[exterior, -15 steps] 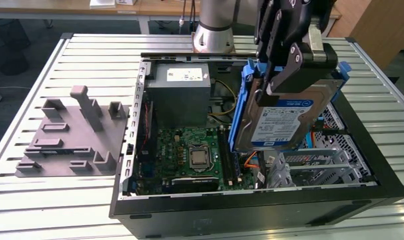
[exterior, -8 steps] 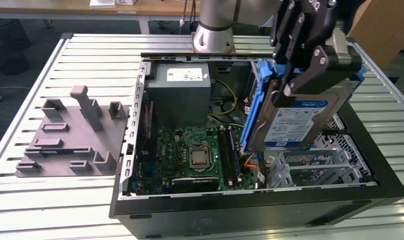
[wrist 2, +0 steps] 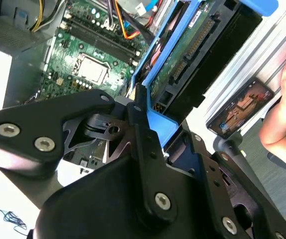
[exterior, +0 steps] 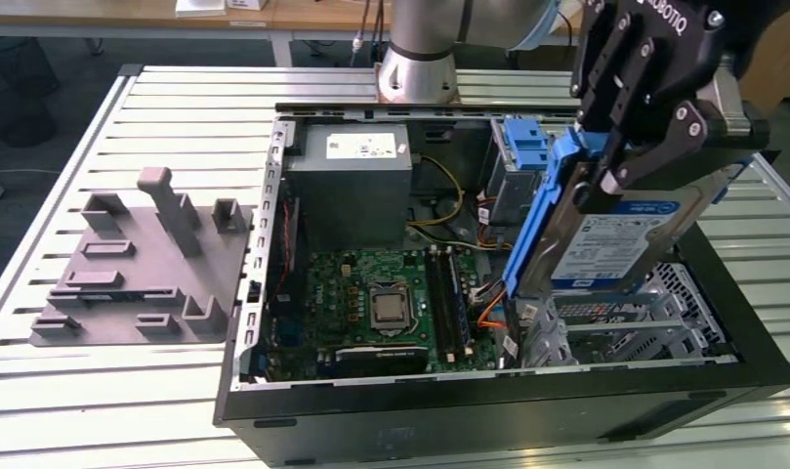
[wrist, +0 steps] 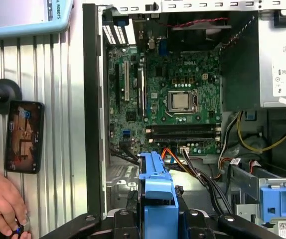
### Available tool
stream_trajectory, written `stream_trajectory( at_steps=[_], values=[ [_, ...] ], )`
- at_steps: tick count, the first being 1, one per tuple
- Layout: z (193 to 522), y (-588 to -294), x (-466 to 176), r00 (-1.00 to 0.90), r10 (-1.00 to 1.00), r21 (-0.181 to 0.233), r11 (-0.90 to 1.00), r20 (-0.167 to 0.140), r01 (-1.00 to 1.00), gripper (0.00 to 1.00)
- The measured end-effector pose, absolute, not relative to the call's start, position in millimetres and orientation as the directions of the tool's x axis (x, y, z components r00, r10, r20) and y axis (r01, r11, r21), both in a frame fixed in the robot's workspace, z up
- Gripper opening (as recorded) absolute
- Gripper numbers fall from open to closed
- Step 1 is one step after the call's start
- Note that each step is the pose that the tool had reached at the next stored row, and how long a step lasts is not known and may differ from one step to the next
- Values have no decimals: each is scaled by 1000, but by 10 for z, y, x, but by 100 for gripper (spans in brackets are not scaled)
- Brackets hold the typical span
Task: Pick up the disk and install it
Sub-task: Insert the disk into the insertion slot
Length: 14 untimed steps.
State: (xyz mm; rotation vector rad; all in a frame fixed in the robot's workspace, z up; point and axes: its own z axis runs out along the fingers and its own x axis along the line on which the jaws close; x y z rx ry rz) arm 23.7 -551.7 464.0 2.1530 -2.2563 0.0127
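Note:
The disk [exterior: 625, 244], a silver-grey drive with a white-and-blue label in a blue plastic carrier [exterior: 545, 210], hangs on edge above the open computer case [exterior: 499, 415], over its side toward the exterior view's right. My gripper [exterior: 629, 181] is shut on the disk from above. In the second wrist view the disk's green circuit-board underside [wrist 2: 183, 55] faces the camera, and the gripper [wrist 2: 145, 117] clamps the blue carrier's end. In the first wrist view the carrier's blue edge [wrist: 158, 189] sticks out between the black fingers [wrist: 203, 221], over the case interior.
Inside the case lie the motherboard [exterior: 382, 303], the grey power-supply box [exterior: 355, 181] and a grey cage with a blue latch [exterior: 525, 147]. A grey fixture [exterior: 147, 264] sits on the slatted table at the exterior view's left. A person's hand [wrist: 3, 204] and a phone [wrist: 23, 134] are beside the case.

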Motion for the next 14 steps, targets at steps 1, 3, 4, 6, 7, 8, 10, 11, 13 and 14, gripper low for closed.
stream_trajectory(
  at_steps=[1,3,4,6,7,8,10,11,13,14],
  values=[
    [4631,-5526,251,-47,-999,10,47,22,-999,36],
    [4611,-5550,271,-47,-999,10,47,22,-999,36],
    [4601,-5558,281,-47,-999,10,47,22,-999,36],
    [4585,-5568,307,-47,-999,10,47,22,-999,36],
    [4579,-5570,324,-47,-999,10,47,22,-999,36],
    [4573,-5571,345,-47,-999,10,47,22,-999,36],
    [4562,-5572,382,-47,-999,10,47,22,-999,36],
    [4558,-5572,392,-47,-999,10,47,22,-999,36],
    [4557,-5572,395,-47,-999,10,47,22,-999,36],
    [4555,-5572,396,-47,-999,10,47,23,-999,36]
  ],
)
